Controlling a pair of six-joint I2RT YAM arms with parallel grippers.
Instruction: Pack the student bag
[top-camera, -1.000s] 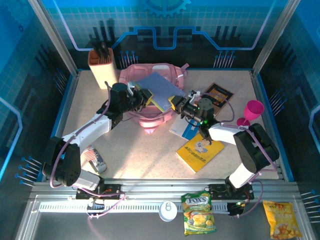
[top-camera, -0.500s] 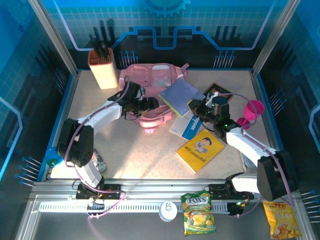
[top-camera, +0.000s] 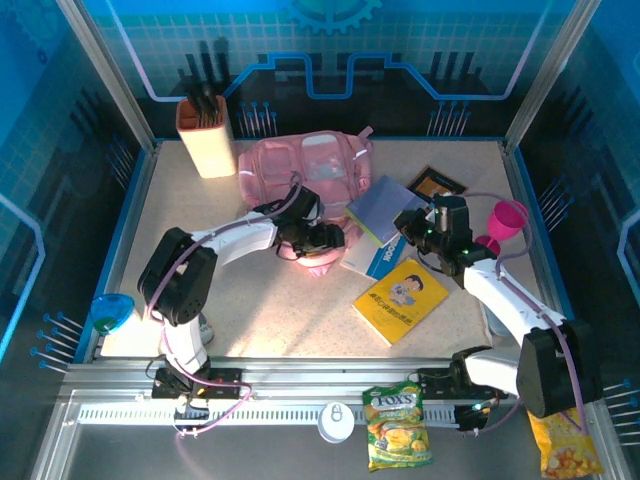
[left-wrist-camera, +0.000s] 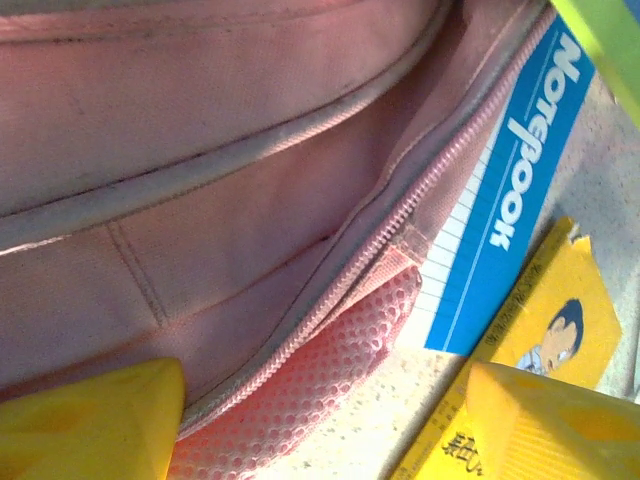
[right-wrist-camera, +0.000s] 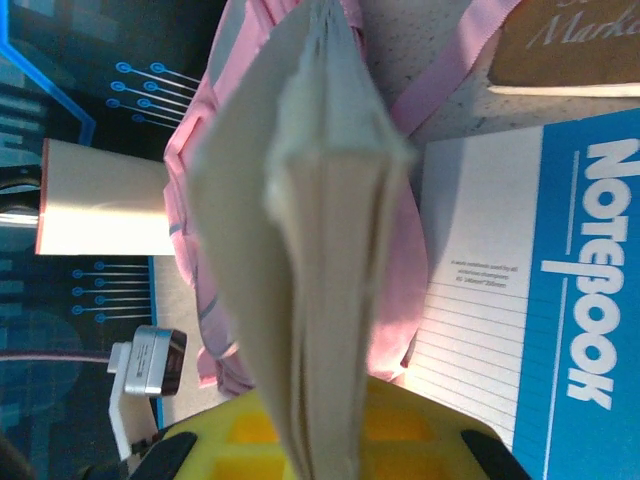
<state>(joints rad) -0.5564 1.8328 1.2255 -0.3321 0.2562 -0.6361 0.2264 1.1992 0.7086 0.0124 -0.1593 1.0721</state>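
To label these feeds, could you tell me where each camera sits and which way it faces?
Top external: above and behind, facing down at the table; both arms show.
Left wrist: faces the student bag zip; open left fingers below.
Right wrist: along the gripped grey book; right fingers below.
Shared: both wrists see the blue notebook.
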